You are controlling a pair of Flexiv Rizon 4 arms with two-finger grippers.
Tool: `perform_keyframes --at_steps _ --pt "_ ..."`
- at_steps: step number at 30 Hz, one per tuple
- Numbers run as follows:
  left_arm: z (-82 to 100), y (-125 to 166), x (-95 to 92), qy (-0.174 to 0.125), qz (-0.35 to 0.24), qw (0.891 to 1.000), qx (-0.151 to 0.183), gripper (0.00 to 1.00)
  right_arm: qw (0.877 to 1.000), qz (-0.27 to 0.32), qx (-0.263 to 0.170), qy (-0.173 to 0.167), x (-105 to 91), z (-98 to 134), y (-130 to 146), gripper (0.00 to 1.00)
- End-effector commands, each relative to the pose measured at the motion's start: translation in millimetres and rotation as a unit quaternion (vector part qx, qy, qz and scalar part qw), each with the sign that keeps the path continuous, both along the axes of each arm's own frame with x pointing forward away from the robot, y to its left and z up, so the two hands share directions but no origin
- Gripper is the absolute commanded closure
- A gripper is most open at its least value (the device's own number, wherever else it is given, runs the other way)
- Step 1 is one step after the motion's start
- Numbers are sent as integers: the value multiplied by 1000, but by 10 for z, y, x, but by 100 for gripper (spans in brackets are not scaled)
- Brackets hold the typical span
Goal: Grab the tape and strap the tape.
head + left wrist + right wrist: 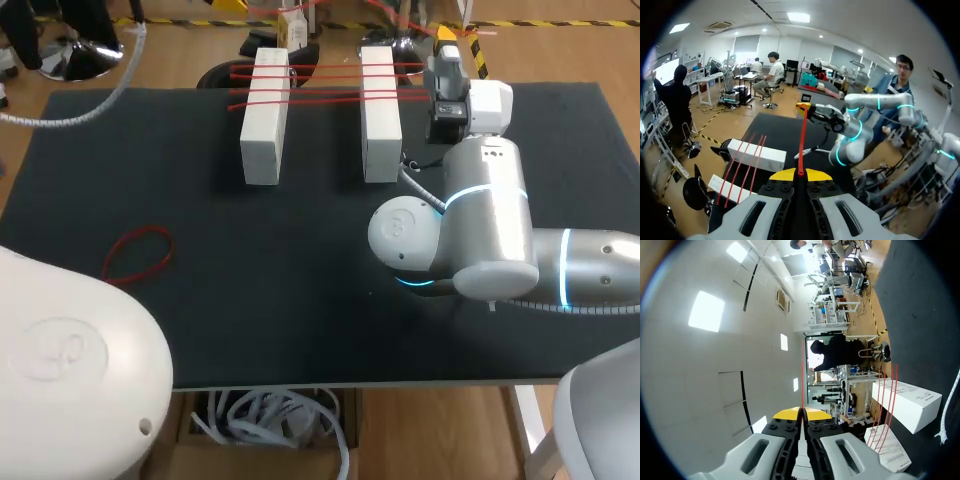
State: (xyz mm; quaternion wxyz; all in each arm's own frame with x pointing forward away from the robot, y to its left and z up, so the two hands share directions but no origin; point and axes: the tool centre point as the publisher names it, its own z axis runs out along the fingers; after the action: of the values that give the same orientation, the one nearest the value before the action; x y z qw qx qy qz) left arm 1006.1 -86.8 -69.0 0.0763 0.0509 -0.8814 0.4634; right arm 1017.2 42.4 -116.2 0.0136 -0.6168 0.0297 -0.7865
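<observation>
Holding a red band (802, 145) taut, our left gripper (800, 173) and right gripper (801, 411) each clamp one end; white blocks (265, 120) upper centre.

I see a table (300, 320) with a black, matte top, and it fills most of the head view. On its far half stand two long rectangular blocks, the left white block (264, 140) and the right white block (380, 135). They lie parallel, with an open gap between them, and their long sides run away from me. Both look the same in shape and colour.
</observation>
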Motion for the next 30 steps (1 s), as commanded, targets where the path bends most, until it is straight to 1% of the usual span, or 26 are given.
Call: perform_keyframes --at_steps 1,4,6,8,13,21,30 --pt "84 -87 -52 -24 -8 996 86 100 1000 1 -1 3 0 20 -8 100" --pt "128 -93 -76 -40 -2 994 104 100 1000 1 -1 3 0 20 -8 100" --pt "145 -84 -92 -46 4 993 113 100 1000 1 -1 3 0 20 -8 100" --pt "160 -76 -108 -59 8 992 113 100 1000 1 -1 3 0 20 -8 100" --pt "198 -109 -120 -67 -3 989 133 100 1000 1 -1 3 0 20 -8 100" --pt "229 -190 -170 -93 -14 987 131 100 1000 1 -1 3 0 20 -8 100" --pt "266 -159 -209 -99 -19 985 141 100 1000 1 -1 3 0 20 -8 100"
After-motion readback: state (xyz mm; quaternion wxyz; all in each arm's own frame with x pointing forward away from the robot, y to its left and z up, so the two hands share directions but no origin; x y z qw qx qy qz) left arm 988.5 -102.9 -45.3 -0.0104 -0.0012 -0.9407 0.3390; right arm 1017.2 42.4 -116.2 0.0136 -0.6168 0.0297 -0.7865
